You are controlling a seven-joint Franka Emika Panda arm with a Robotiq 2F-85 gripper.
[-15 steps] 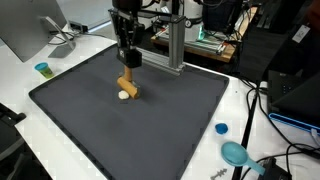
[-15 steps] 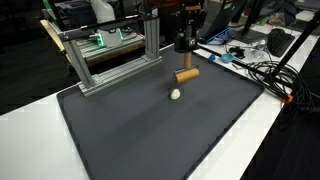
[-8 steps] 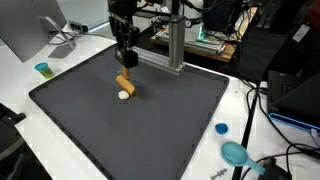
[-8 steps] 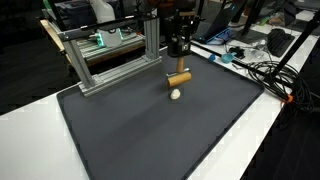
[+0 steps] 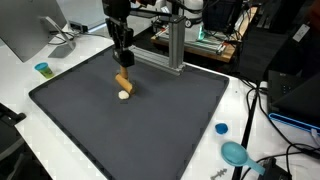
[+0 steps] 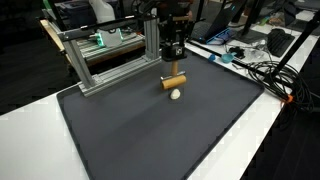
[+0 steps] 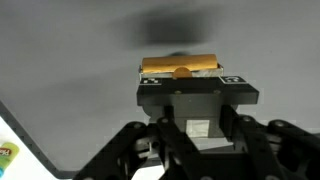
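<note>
My gripper hangs over the far part of the dark grey mat and is shut on a black block with a tan wooden cylinder below it, which it holds crosswise well above the mat. Both exterior views show it, with the cylinder horizontal below the fingers. A small white ball lies on the mat just in front of the cylinder, apart from it. In the wrist view the cylinder sits beyond the black block in the fingertips of the gripper. The ball is out of the wrist view.
An aluminium frame stands at the mat's far edge, close behind the gripper. A green and blue cup, a blue cap and a blue scoop lie on the white table. Cables run beside the mat.
The gripper has moved a little with the tan cylinder. The ball has stayed in place.
</note>
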